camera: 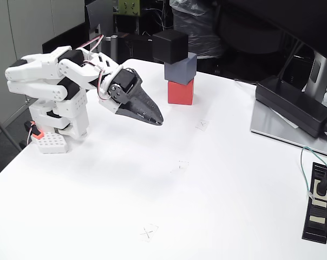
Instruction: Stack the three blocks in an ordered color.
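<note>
I see the jaws (155,120) together at seven o'clock of the stacked red block (181,92), grey block (181,68) and black block (170,46); they look light, rigid, best pinched on flat sides.

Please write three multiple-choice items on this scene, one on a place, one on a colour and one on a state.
1. Where does the red block sit?
A. at the bottom of the stack
B. on top of the stack
C. beside the power strip

2. What colour is the top block?
A. red
B. black
C. yellow

3. What state is the pincer in?
A. shut on the red block
B. shut on the adapter
C. holding nothing, away from the stack

Answers:
1 A: the red block rests on the table with the blue-grey block on it.
2 B: the highest cube is black.
3 C: the pincer's tip hangs in front and a little left of the stack in the fixed view, with nothing in it; its jaws look shut.
</note>
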Available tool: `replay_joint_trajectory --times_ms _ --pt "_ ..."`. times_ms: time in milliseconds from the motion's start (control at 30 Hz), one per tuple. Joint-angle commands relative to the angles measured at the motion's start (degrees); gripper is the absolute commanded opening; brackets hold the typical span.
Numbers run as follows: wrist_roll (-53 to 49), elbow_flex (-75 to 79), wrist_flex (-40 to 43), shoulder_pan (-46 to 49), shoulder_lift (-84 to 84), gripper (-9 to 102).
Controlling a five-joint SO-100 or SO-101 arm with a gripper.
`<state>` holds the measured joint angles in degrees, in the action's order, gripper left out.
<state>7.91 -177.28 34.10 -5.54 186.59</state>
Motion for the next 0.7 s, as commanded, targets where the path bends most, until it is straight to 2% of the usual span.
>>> replay_joint_trajectory --times_ms 0,667 --pt "-0.9 0.2 0.1 -0.4 0.5 -1" --pt "-0.6 0.2 0.1 -0.4 0.4 -1"
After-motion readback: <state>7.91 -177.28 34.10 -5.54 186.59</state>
